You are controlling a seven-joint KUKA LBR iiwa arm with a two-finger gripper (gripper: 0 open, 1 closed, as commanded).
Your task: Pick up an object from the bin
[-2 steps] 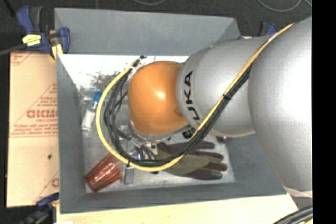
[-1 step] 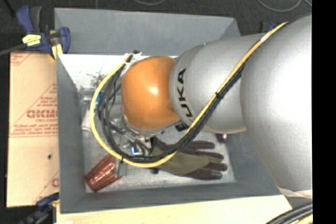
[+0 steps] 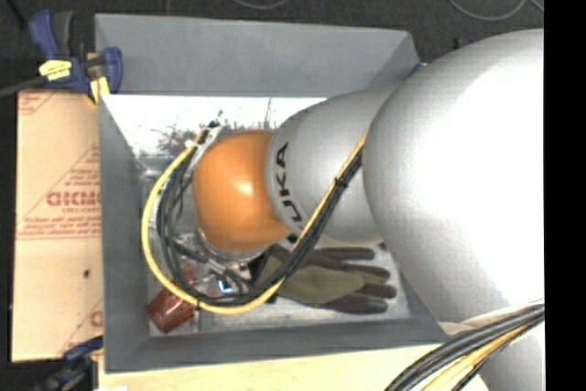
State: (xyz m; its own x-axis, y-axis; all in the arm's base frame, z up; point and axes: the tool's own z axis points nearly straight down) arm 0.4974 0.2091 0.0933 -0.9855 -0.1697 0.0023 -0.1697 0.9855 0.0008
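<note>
1. Grey metal bin [image 3: 119, 224]: the arm enters from the right. Its orange wrist cover [image 3: 233, 188], with looped cables [image 3: 160, 215], hangs over the left half of the floor.
2. Gripper [image 3: 218, 281]: we see it low under the cover, close above the floor and toward the bin's lower edge. The cover hides its end, so we cannot tell whether it is open, closed or gripping anything.
3. Red-brown block [image 3: 169, 311]: it lies in the bin's lower-left corner, just beside the gripper and nearest to it. We judge it small, stiff and light. Its faces look flat, so a hold across two opposite sides should serve, though the nearby walls leave little room.
4. Dark glove [image 3: 352, 284]: it lies flat along the lower edge, right of the gripper and partly under the arm, with its tips toward the right wall. We judge it soft, limp and light, likely to sag and fold when lifted. A pinch on a bunched fold of the palm should hold better than one on a single thin tip, which could slip out.
5. We cannot tell which of the two is the intended pick.
</note>
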